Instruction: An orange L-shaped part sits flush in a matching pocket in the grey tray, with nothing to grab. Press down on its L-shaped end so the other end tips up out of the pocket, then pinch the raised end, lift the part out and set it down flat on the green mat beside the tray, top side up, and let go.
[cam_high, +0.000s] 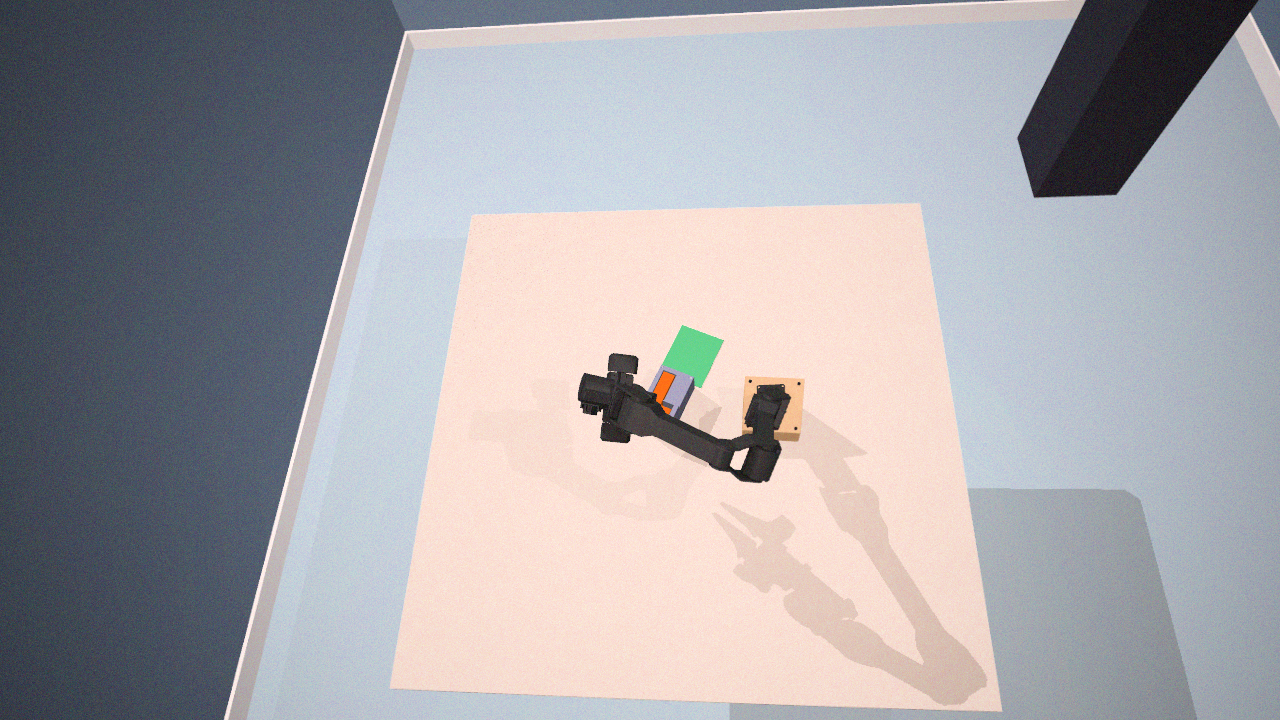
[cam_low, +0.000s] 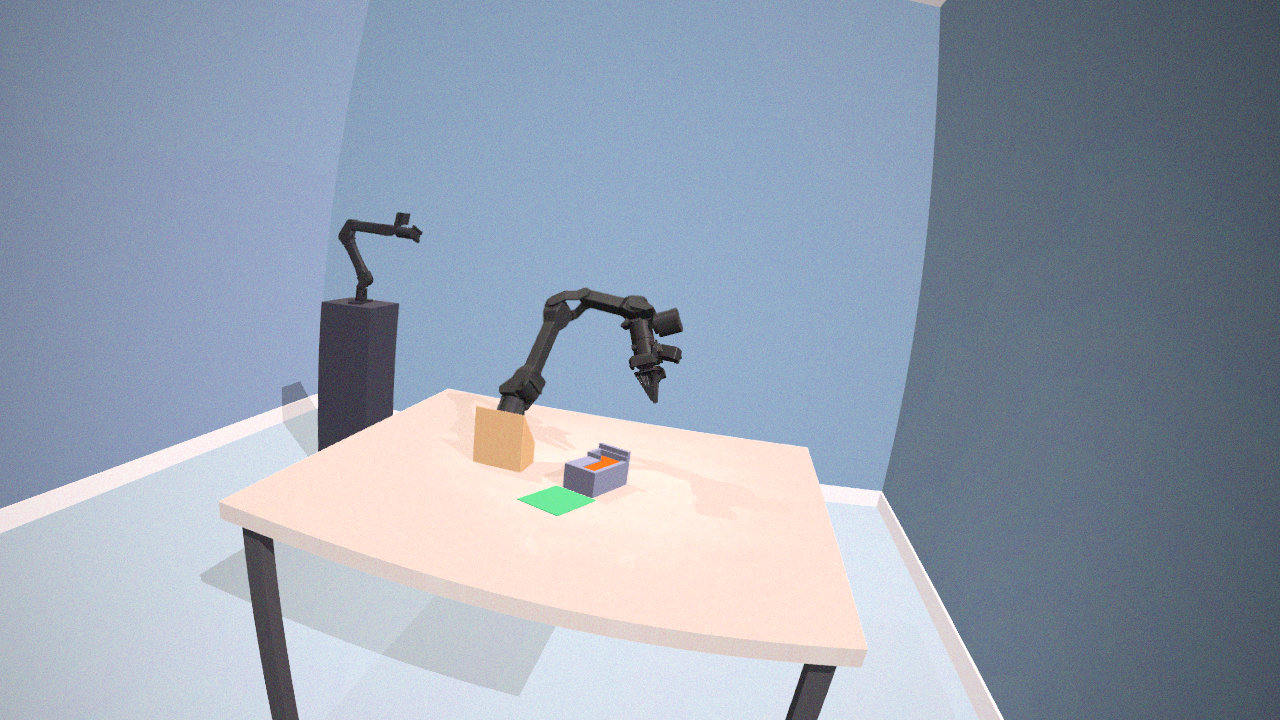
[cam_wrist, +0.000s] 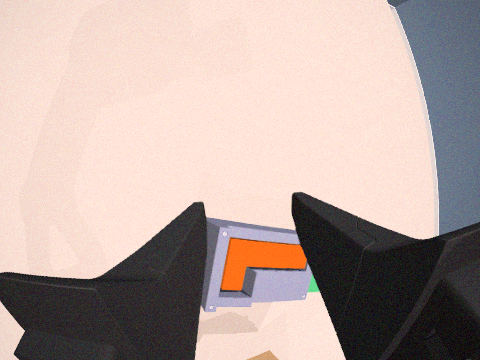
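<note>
Orange L-shaped part (cam_high: 664, 387) (cam_low: 602, 463) (cam_wrist: 265, 255) lying lengthwise toward the green mat (cam_high: 693, 354) (cam_low: 556, 500) (cam_wrist: 313, 285), gripper (cam_low: 655, 400) (cam_wrist: 248, 207) parted and unladen.
</note>
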